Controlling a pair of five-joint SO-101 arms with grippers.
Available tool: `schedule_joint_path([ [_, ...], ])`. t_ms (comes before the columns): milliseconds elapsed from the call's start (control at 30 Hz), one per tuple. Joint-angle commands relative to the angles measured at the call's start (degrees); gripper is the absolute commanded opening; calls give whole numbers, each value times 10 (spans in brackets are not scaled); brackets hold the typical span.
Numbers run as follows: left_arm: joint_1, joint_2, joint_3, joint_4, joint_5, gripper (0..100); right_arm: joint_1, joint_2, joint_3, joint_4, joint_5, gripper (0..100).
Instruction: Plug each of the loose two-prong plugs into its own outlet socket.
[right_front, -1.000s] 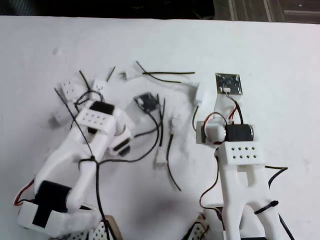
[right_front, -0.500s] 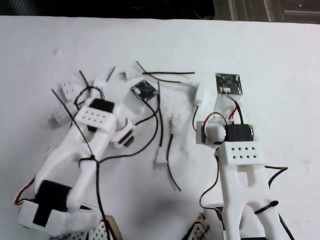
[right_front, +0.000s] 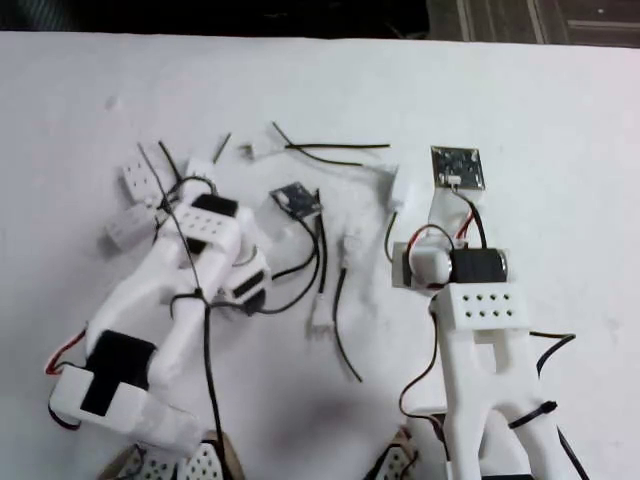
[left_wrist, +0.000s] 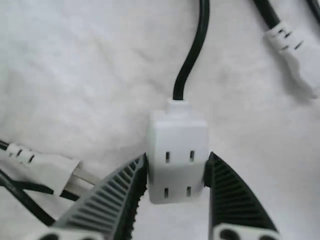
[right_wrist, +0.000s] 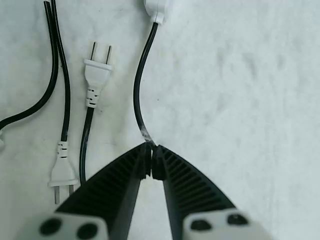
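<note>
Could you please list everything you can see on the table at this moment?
socket: one, white with a black lead, clamped in the left gripper.
cord: one, black, pinched in the right gripper, running to a white end piece.
plugs: at least two, white, two-prong, loose beside that cord.
white blocks: about three, near the left arm; too small to identify.
dark squares: two, one mid-table, one ahead of the right arm.
table: one, white.
arms: two, white, side by side.
grippers: two, dark ribbed fingers, each closed on its item.
</note>
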Motion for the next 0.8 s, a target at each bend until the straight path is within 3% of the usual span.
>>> schedule_joint_path([
  [0, -14, -1, -44, 22, -5, 245, 3, -16, -2, 0, 4, 18],
  [367, -16, -1, -64, 45, -11, 246, 2, -15, -2, 0, 4, 18],
  [500, -22, -21, -86, 104, -11, 245, 1, -15, -2, 0, 9, 18],
  [767, -157, -204, -48, 143, -11, 245, -32, -15, -16, 44, 98, 18],
])
